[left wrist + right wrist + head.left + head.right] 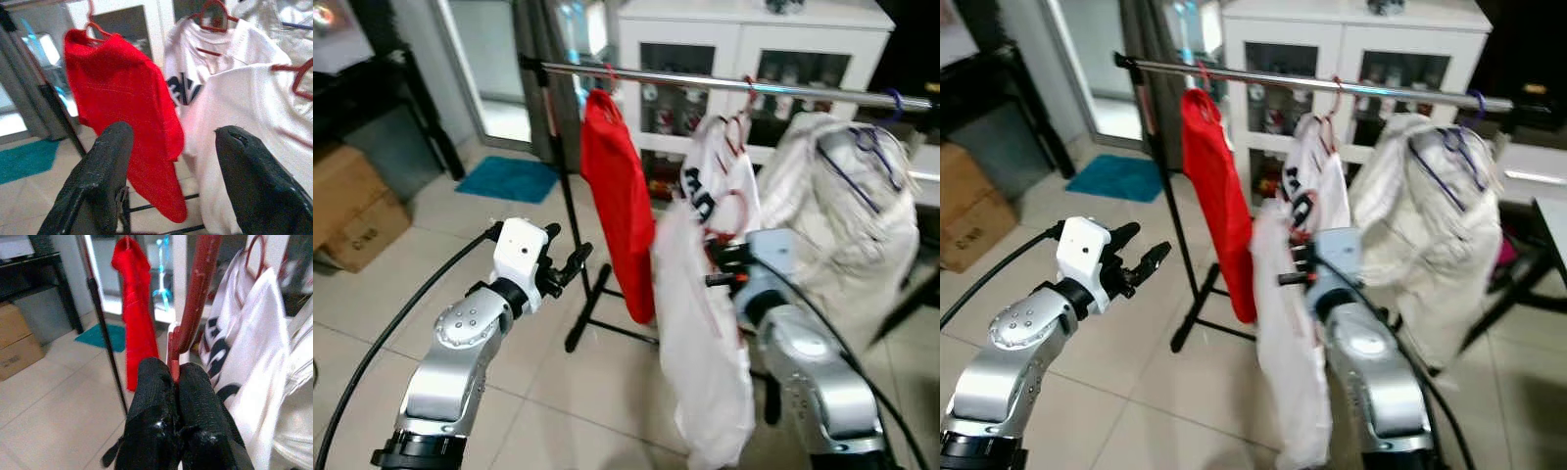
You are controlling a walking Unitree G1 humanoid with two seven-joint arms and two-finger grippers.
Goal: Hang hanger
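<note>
Hanger: a dark red hanger [195,298] carrying a white shirt [710,352], held up below and in front of the rail, not on it.
Right gripper: the right gripper [175,377] has its two black fingers pressed together on the hanger's lower part, pinching it; in the head views it sits mid-right, against the white shirt.
Left gripper: the left gripper [576,262] is raised at the left, fingers spread apart with nothing between them, pointing towards the red shirt.
Rail: a silver clothes rail [705,81] on a black stand runs left to right across the far side.
Red shirt: a red shirt [622,211] hangs from the rail's left part on a red hanger.
Printed shirt: a white shirt with dark print [190,85] hangs just right of the red one.
Cream garment: a cream garment [847,211] hangs at the far right.
Cabinet: a white cabinet [754,44] stands behind the rail.
Floor: a teal mat [509,178] lies far left, with cardboard boxes [352,211] nearer at the left.
</note>
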